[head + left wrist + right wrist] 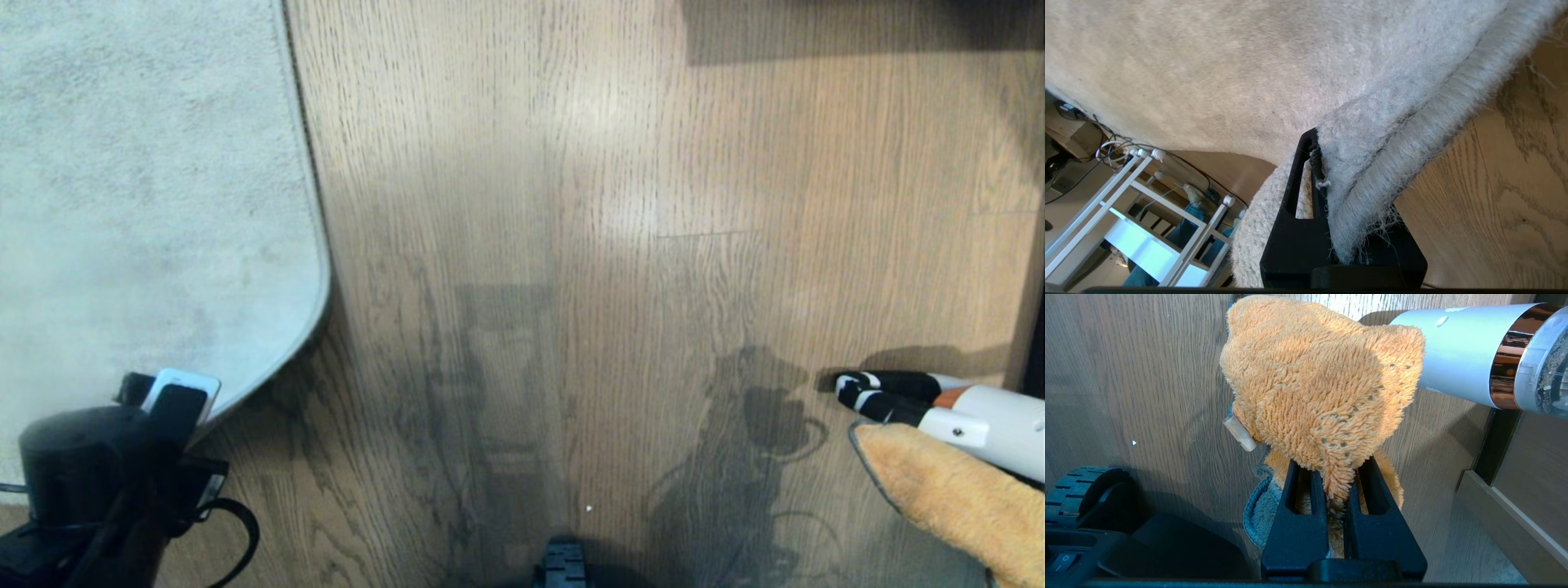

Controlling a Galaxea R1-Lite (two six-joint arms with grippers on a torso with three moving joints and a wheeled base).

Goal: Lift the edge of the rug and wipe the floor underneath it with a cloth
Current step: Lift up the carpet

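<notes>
Clamped in my left gripper (1327,245), the rug edge (1392,163) is raised; next, my right gripper (1336,539), pinching the cloth (1323,384), must wipe the exposed floor (571,245).

A white and silver vacuum cleaner (1457,355) lies on its side at the right. It has a shiny copper ring (1504,355) round its body and a clear dust cup (1545,359) with grey fluff inside. Its black and white nozzle (886,396) points to the left. Beside it runs a dark piece of furniture with a pale strip at the bottom (1502,514). Far off stands a white metal rack (1147,228) with thin bars. Black wires (1106,143) lie tangled near it. A person's legs in blue jeans (1188,228) show behind the rack.
</notes>
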